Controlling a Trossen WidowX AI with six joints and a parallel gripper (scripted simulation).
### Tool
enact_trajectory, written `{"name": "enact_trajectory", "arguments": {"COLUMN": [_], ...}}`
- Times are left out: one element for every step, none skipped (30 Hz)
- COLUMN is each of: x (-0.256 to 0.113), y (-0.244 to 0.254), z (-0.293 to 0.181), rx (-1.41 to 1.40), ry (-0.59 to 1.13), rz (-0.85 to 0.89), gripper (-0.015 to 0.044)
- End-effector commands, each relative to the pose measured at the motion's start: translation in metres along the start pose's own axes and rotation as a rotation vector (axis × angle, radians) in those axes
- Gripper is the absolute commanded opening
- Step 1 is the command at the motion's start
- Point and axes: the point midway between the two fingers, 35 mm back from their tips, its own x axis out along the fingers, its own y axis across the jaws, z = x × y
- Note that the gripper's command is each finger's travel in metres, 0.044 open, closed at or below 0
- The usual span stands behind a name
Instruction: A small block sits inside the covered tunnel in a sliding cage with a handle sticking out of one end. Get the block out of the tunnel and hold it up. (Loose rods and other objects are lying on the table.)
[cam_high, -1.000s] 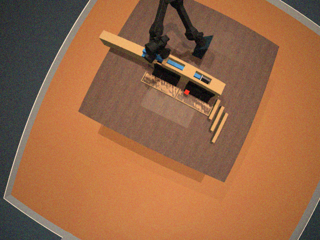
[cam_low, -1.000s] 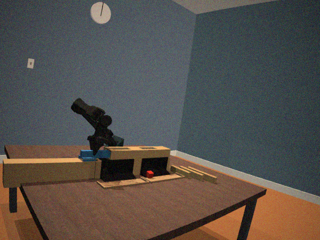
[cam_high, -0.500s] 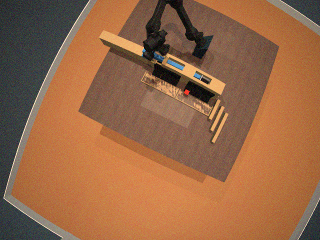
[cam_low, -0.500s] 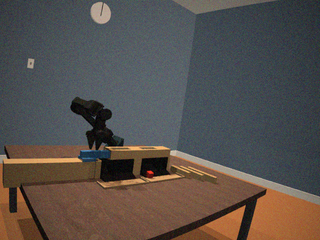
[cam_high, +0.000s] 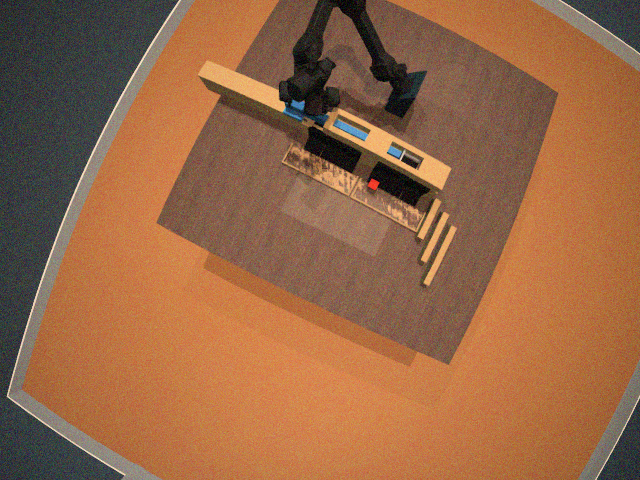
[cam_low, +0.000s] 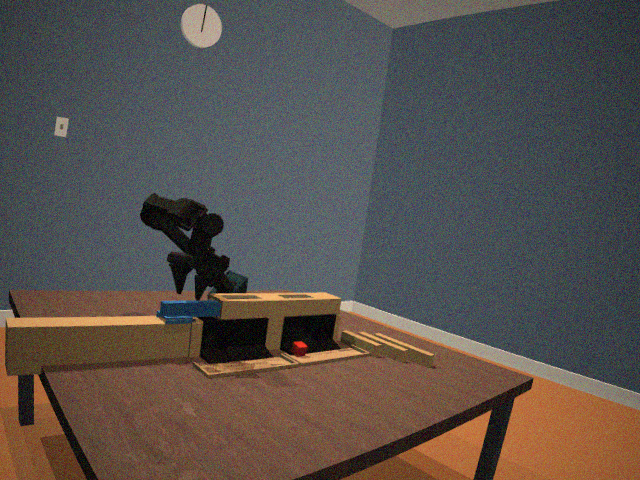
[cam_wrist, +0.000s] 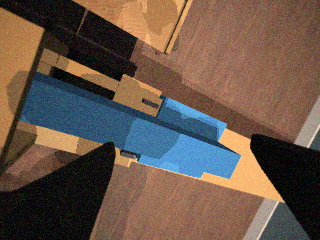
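Block (cam_high: 373, 183) (cam_low: 299, 348): one, red, small, a cube. It sits low at the front opening of the tunnel's bay farther from the handle, by the inner end of that bay's tray; faces are about equal, so no long axis can be told. It lies level, apart from the gripper.

Tunnel (cam_high: 379, 139) (cam_low: 273, 310) (cam_wrist: 15, 65): one, tan, long; two dark front openings, two roof windows with blue showing in them.

Trays (cam_high: 353, 187) (cam_low: 217, 373): two, shallow, flat, end to end along the tunnel's front.

Handle (cam_high: 297, 107) (cam_low: 190, 308) (cam_wrist: 150, 135): one, blue bar, level, its long axis in line with the tunnel, sticking out of the end away from the rods.

Beam (cam_high: 237, 85) (cam_low: 98, 343) (cam_wrist: 255, 172): one, tan, carrying on in the tunnel's line beneath the handle's outer end.

Gripper (cam_high: 308, 107) (cam_low: 188, 295) (cam_wrist: 182, 144): one, black, above the handle, fingertips downward; fingers wide apart, with nothing between them.

Arm (cam_high: 310, 46) (cam_low: 178, 214): one, black, sharply folded, elbow high, the outer part coming down to the gripper from behind the tunnel.

Rods (cam_high: 434, 237) (cam_low: 392, 346): three, tan, side by side beyond the tunnel's far end, lying across its line.

Table (cam_high: 310, 268) (cam_low: 310, 413) (cam_wrist: 250, 65): one, brown, dark legs.

Clock (cam_low: 201, 25): one, white, round, on the blue wall.
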Motion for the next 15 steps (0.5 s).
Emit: {"name": "enact_trajectory", "arguments": {"x": [0.001,0.001,0.001,0.001,0.001,0.001,0.001,0.001,0.001,0.001,0.001,0.001,0.001,0.001,0.001], "y": [0.005,0.006,0.007,0.008,0.009,0.01,0.011,0.012,0.013,0.014,0.015,0.016,0.016,0.017,0.018], "z": [0.004,0.004,0.004,0.004,0.004,0.004,0.004,0.004,0.004,0.004,0.004,0.004,0.004,0.004,0.004], "rx": [0.591,0.682,0.773,0.864,0.955,1.046,1.137,1.228,1.319,1.397,1.46,1.524,1.588,1.65,1.715], "ry": [-0.01,-0.007,-0.003,0.0,0.004,0.008,0.012,0.017,0.021,0.026,0.029,0.033,0.036,0.041,0.044], "rz": [0.022,0.024,0.026,0.028,0.03,0.031,0.033,0.033,0.034,0.034,0.034,0.034,0.034,0.033,0.032], "gripper": [0.044,0.044,0.044,0.044,0.044,0.044,0.044,0.044,0.044,0.044,0.044,0.044,0.044,0.044,0.044]}}
